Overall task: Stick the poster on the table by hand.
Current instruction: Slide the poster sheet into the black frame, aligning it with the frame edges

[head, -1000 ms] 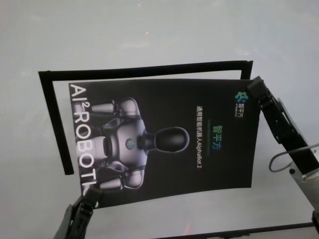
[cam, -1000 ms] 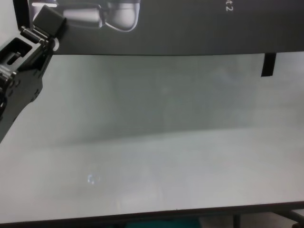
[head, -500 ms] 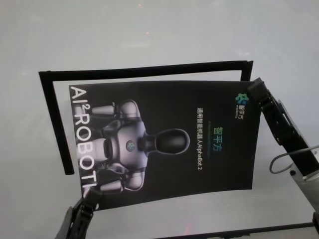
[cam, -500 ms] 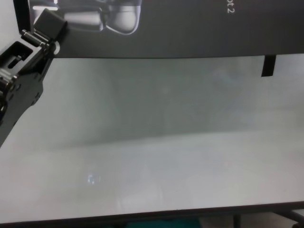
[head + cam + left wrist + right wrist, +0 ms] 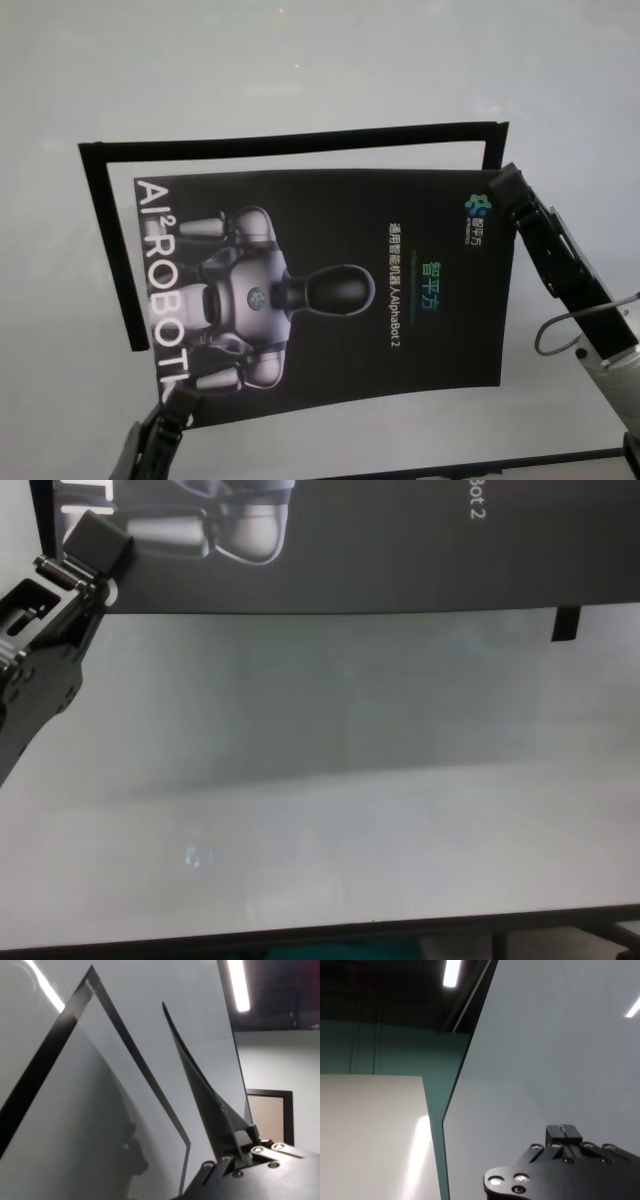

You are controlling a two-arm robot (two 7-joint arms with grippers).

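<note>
A dark poster [image 5: 330,300], printed with a silvery robot figure and pale lettering, is held just above a pale grey worktop [image 5: 300,60] by two black grippers. It is carried askew inside a three-sided frame of narrow black tape strips [image 5: 290,138] laid on the worktop, with its far edge near the long far strip and its left edge near the left strip.

The left gripper [image 5: 180,400] is clenched on the poster's near-left corner; in the chest view its square fingertip pad [image 5: 97,540] is seen pressed onto the sheet's printed face. In the left wrist view the sheet is seen edge-on, rising away from the gripper and clear of the worktop. The right gripper [image 5: 502,185] is placed at the poster's far-right corner, just beside the short right strip — whether it is gripped on the sheet or only touching it cannot be told from these views.

The sheet is judged to be not yet pressed down, and several things could go wrong from here:

- The poster could be laid crooked, since its edges are not parallel to the tape strips.
- A crease or trapped bubble could be caused by one corner being lowered ahead of the other.
- The thin sheet could be pulled from a gripper or torn if the two arms are drawn apart.
</note>
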